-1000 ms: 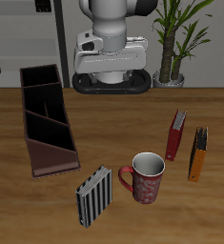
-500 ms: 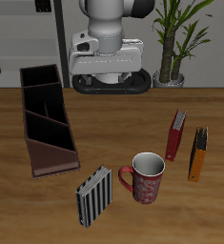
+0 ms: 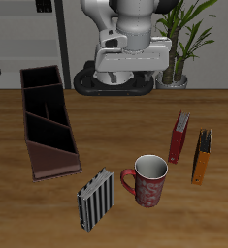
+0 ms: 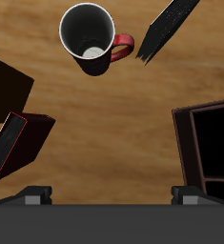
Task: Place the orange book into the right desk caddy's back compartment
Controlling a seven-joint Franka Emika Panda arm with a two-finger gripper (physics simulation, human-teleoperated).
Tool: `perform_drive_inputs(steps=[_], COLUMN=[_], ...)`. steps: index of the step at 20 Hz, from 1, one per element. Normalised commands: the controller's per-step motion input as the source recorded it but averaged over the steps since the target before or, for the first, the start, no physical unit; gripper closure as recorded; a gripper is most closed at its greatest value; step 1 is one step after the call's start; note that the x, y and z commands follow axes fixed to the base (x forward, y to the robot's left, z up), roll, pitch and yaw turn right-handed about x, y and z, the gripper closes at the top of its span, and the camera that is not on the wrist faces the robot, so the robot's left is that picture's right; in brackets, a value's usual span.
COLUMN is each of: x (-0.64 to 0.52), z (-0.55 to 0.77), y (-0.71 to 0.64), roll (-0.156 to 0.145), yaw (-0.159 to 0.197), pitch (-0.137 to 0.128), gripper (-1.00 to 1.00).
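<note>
The arm is up high at the back of the table, above the wood. The gripper is not plain in the outside view. In the wrist view only two small dark tips show at the edge, well apart, with nothing between them. So the gripper looks spread and holds nothing.

The orange book stands on its edge on the table, far from the caddy. It is thin, with a dark patch at its far end. Just beside it stands the red book, which is about the same size and darker. The two books are close but I cannot tell if they touch. In the wrist view the red book shows at the edge, with another dark shape next to it that I cannot name for sure.

The caddy is a long dark box on the other side of the table. Its low sloped end points to the front edge. The back compartment is the square part at the far end, and it looks empty. Part of the caddy also shows in the wrist view.

A red mug stands near the front, between the caddy and the books. A striped block leans just beside the mug. A plant stands behind the table.
</note>
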Motion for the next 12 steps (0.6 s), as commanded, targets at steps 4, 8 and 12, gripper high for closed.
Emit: perform_drive_inputs(steps=[4,8,12], x=[-0.02,0.07,0.08], z=[0.05,0.17,0.13], y=[0.52,0.43,0.19], roll=[0.040,-0.016,-0.007], yaw=[0.020,-0.066,-0.028], pitch=[-0.022,-0.027,-0.032], gripper=[-1.00,-1.00,-1.00])
